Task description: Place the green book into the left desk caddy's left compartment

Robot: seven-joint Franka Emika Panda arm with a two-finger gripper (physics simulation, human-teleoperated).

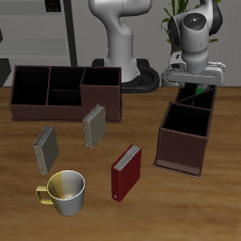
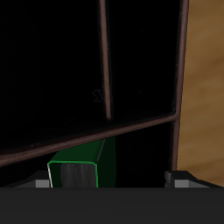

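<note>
Now: one green book [image 1: 198, 92], two caddies, two grey books [image 1: 46, 146].

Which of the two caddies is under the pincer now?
The right caddy, seen end-on; the pincer hangs above its far end with the green book. The broadside caddy stands apart.

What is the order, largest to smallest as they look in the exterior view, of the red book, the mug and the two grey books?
1. The red book and the mug: too alike to rank.
2. The two grey books: look alike.
</note>
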